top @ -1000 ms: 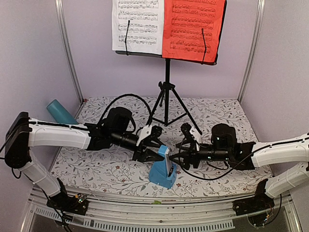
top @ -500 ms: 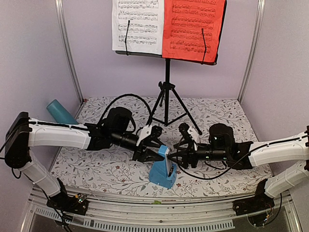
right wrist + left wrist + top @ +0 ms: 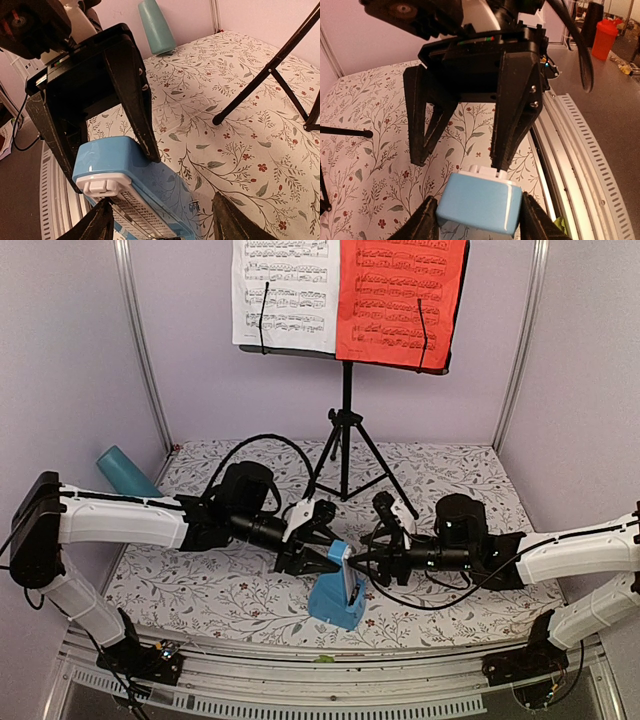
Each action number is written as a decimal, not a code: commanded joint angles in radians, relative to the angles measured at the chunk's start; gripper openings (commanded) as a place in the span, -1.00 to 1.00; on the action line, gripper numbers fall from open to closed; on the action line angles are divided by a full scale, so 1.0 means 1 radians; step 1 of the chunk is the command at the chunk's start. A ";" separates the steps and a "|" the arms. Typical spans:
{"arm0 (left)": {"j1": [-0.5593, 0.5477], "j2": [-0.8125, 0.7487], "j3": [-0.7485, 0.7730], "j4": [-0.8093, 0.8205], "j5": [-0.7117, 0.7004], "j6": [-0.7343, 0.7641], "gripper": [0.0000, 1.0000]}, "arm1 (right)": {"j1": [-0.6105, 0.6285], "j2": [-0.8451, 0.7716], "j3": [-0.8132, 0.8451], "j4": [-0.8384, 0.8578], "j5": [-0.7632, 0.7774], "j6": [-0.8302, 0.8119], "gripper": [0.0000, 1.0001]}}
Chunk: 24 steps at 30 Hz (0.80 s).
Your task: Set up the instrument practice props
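Reaching in low over the near part of the bench (image 3: 200, 585), my left jaws pinch the narrow top of the small blue metronome (image 3: 335, 600), one finger pressed to each side. My right jaws face them from the opposite side, spread wide about the metronome's front; I cannot tell whether they touch it. The metronome's base sits on the flowered cloth. Its body is glossy blue, with a white scale panel and a white knob at the top. Just behind my wrists the legs of the black tripod music stand (image 3: 345, 455) splay across the bench. A teal cup (image 3: 125, 472) rests by the far left wall, well apart. High on the stand's desk sit the white sheet (image 3: 285, 290) and, to its right, the red sheet (image 3: 400, 295).
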<state>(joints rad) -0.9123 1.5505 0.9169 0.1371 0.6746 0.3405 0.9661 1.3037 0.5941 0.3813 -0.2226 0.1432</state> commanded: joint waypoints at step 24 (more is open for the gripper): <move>-0.010 -0.012 -0.006 -0.041 -0.022 0.030 -0.37 | -0.056 0.068 0.030 0.008 -0.034 0.061 0.36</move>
<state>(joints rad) -0.9108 1.5459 0.9169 0.1295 0.6655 0.3519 0.9131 1.3743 0.5995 0.3809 -0.2909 0.1852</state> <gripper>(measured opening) 0.490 0.678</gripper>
